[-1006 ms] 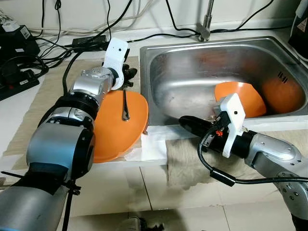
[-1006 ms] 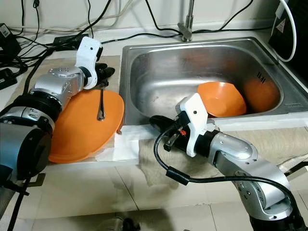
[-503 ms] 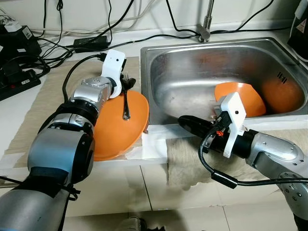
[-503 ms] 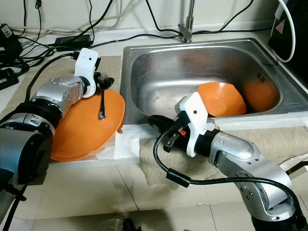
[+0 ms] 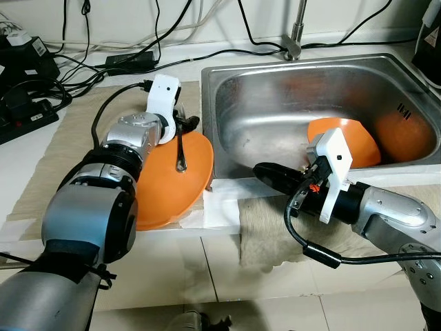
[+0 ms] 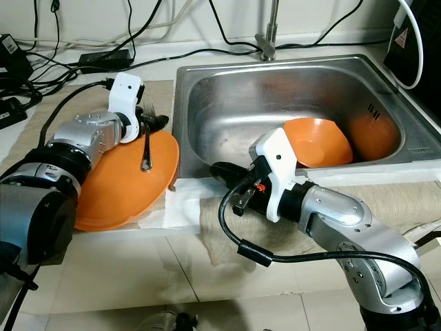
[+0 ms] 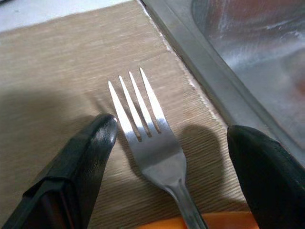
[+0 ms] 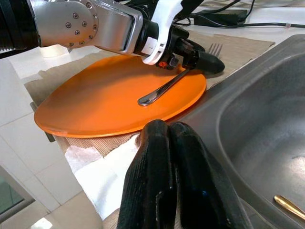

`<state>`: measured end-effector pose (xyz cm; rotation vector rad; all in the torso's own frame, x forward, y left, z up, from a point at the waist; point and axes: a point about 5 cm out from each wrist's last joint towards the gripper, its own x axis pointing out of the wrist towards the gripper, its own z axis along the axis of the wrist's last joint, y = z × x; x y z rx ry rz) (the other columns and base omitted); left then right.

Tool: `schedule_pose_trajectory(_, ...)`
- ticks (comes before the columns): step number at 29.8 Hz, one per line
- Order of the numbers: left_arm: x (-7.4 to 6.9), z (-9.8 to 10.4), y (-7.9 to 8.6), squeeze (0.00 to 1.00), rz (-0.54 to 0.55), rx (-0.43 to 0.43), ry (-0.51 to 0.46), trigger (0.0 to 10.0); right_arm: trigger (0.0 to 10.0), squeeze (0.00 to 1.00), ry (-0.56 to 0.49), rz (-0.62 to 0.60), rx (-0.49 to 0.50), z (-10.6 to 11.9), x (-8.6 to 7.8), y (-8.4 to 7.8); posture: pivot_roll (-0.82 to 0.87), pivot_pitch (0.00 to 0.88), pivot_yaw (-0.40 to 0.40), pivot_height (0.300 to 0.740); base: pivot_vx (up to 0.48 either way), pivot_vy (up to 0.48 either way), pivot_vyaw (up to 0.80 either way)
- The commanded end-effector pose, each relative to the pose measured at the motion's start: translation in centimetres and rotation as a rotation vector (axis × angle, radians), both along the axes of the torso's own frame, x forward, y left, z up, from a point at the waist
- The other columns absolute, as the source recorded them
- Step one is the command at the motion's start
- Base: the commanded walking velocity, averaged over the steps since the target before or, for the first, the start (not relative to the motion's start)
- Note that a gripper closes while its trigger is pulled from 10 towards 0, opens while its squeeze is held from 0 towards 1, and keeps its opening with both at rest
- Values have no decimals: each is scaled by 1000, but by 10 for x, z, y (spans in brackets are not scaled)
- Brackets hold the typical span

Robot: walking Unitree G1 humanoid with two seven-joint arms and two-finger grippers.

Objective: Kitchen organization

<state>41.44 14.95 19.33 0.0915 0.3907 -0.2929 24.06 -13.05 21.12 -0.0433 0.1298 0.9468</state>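
Now my left claw (image 7: 162, 138) hangs with fingers apart on either side of the fork (image 7: 143, 119), whose tines lie on the counter mat while its handle rests on the orange plate (image 5: 169, 183) beside the sink (image 5: 227, 76). Light, stiff and probably slippery, it wants pinching at the neck. My right claw (image 8: 178, 183), fingers pressed together and empty, waits at the sink's front edge.

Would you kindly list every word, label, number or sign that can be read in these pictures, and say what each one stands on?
No text can be read with confidence.
Dark mark stamped on the inner right wall of the sink: too small and blurred to read.
Triangular warning sign on the black device at the counter's far right corner: its symbol cannot be made out.
The orange plate, fork and orange bowl carry no lettering.
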Motion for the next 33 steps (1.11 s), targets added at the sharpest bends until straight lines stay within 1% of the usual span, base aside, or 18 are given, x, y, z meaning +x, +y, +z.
schedule_pose_trajectory(1,-3,-10,-1,0,11,-26,48,10000,10000,0,-19,13,-1,5,-2,2,-75,66,94,740,0,0,0)
schedule_pose_trajectory(5,-4,-13,-2,0,19,-58,72,10000,10000,0,-17,10,-2,5,-3,1,-75,66,94,740,0,0,0)
schedule_pose_trajectory(9,-5,-17,-2,0,14,-52,88,10000,10000,0,-16,8,-2,5,-4,1,-76,68,98,740,0,0,0)
schedule_pose_trajectory(11,-7,-21,-1,0,2,-17,105,10000,10000,0,-16,7,-2,5,-4,1,-75,71,98,740,0,0,0)
schedule_pose_trajectory(12,-7,-21,-1,0,2,-17,105,10000,10000,0,-16,7,-2,5,-4,1,-75,71,98,740,0,0,0)
schedule_pose_trajectory(14,-9,-28,4,0,-19,64,117,10000,10000,0,-15,7,-3,4,-3,0,-71,72,94,740,0,0,0)
schedule_pose_trajectory(15,-10,-28,5,0,-22,64,117,7098,10000,0,-14,7,-3,4,-3,1,-71,72,94,740,0,0,0)
schedule_pose_trajectory(16,-10,-28,5,0,-28,67,115,0,10000,0,-15,7,-3,4,-3,1,-71,72,94,740,0,0,0)
schedule_pose_trajectory(17,-10,-28,6,75,-31,68,114,0,10000,0,-15,8,-4,4,-3,1,-71,72,94,740,0,0,0)
schedule_pose_trajectory(19,-10,-28,7,86,-31,74,110,0,10000,0,-15,9,-3,5,-2,1,-69,71,91,740,0,0,0)
schedule_pose_trajectory(23,-9,-27,7,71,-35,80,108,0,10000,0,-16,9,-3,5,-2,1,-68,71,91,740,0,0,0)
schedule_pose_trajectory(24,-10,-28,8,16,-33,81,106,0,10000,0,-15,9,-3,5,-2,1,-68,71,91,740,0,0,0)
schedule_pose_trajectory(29,-9,-27,10,16,-12,68,87,0,10000,0,-14,7,-5,4,-2,1,-69,72,90,740,0,0,0)
schedule_pose_trajectory(33,-6,-19,12,16,14,34,44,0,10000,0,-14,5,-8,4,-2,1,-71,70,86,740,0,0,0)
